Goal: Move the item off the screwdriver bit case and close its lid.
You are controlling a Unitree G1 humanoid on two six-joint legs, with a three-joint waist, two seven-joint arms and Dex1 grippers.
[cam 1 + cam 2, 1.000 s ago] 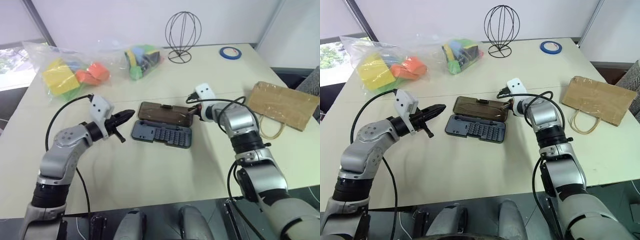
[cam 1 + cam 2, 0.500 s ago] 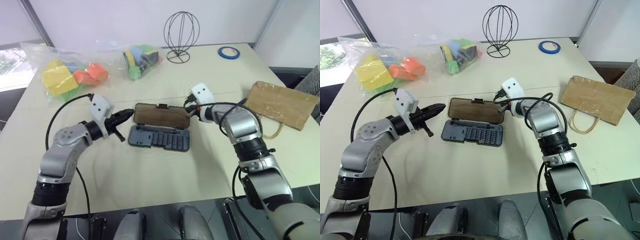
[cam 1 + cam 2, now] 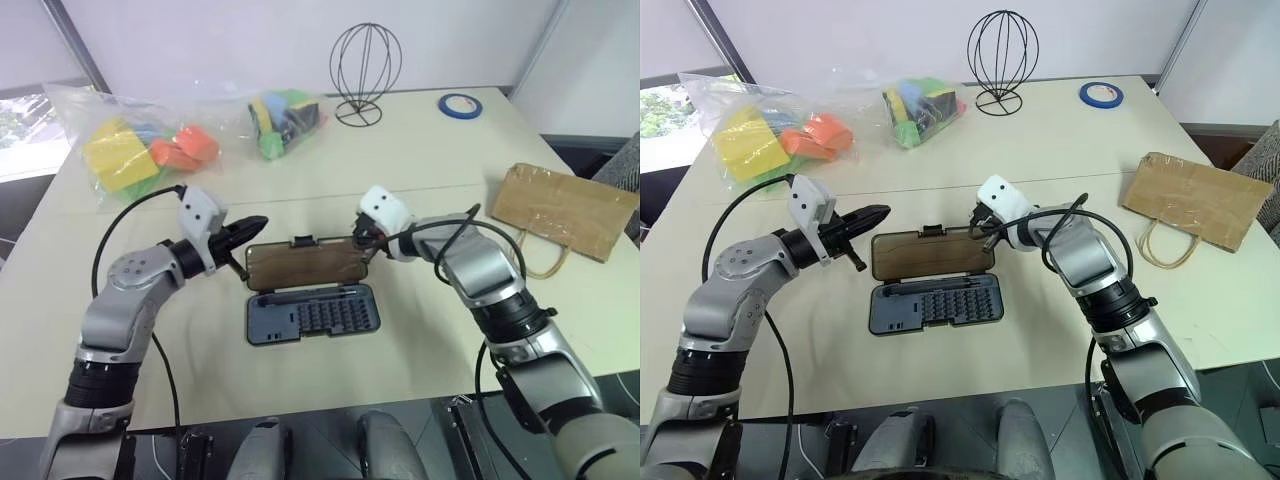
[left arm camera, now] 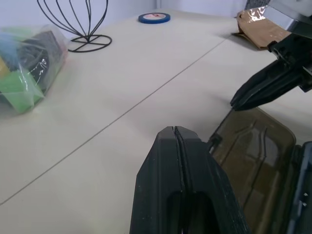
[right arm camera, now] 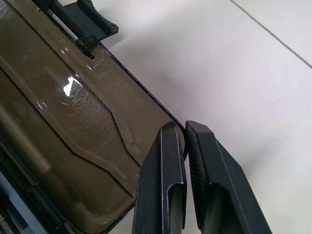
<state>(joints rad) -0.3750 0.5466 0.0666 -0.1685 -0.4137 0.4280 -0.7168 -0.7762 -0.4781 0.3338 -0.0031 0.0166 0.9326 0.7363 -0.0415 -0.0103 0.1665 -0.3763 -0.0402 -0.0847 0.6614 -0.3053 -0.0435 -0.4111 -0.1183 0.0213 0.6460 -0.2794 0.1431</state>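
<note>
The screwdriver bit case point(image 3: 935, 306) lies open in the middle of the table point(image 3: 940, 380), and everything else is placed around it. Its grey base with the rows of bits is on the side nearest the robot. Its lid point(image 3: 933, 254) is the brown see-through part, standing up at a slant on the far side of the base.

The paper bag point(image 3: 1198, 198) lies flat, well off to the right of the case, not touching it. Its cord handles point(image 3: 1162, 250) point toward the near edge of the table. Far behind the case stand a black wire ball stand point(image 3: 1003, 55) and a blue roll of tape point(image 3: 1100, 95). Two clear bags of coloured blocks point(image 3: 760, 135) lie behind the case to the left.

The right gripper point(image 5: 184, 134) reaches in from the right, tilted down, with its fingers pinched together on the right corner of the lid. The left gripper point(image 4: 174, 130) hangs level just beside the lid's left corner, fingers pressed together, holding nothing.
</note>
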